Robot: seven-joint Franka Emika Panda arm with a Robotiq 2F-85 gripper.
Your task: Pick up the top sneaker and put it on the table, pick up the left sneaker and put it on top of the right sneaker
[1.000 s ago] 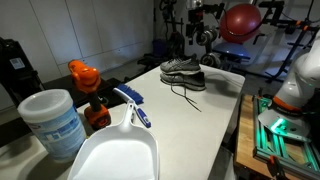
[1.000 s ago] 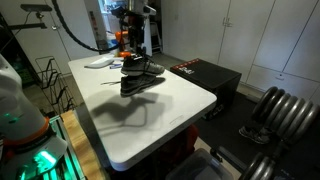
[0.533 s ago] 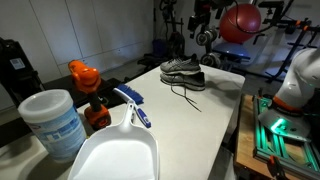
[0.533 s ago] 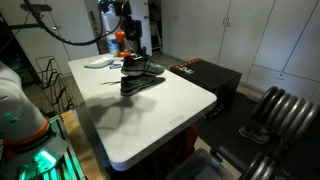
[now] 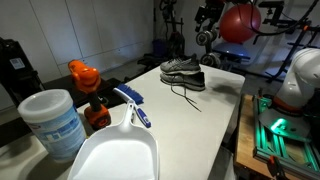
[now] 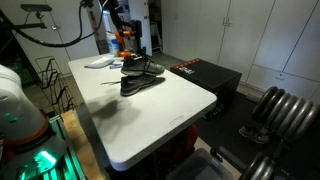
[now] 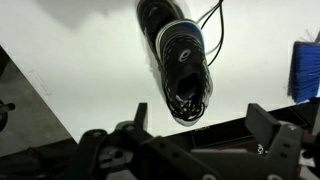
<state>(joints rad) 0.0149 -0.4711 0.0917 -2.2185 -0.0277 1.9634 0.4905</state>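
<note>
Two sneakers lie stacked on the white table (image 5: 220, 110), a grey one with a white sole (image 5: 181, 66) on top of a dark one (image 5: 190, 81), loose laces trailing towards the table's middle. The stack shows in both exterior views (image 6: 139, 76) and from above in the wrist view (image 7: 183, 60). My gripper (image 7: 200, 140) hangs high above the stack, open and empty, its two dark fingers wide apart at the bottom of the wrist view. In the exterior views it is near the top edge (image 5: 207, 32) (image 6: 120, 20).
A white dustpan (image 5: 110, 150), a white tub (image 5: 52, 120), an orange tool (image 5: 83, 76) and a blue brush (image 5: 131, 100) sit at one end of the table. A black box (image 6: 205, 75) and weights (image 6: 275, 115) stand beside it. A red ball (image 5: 240, 20) is behind.
The arm has risen and drifted slightly sideways above the sneakers. The stack has not moved.
</note>
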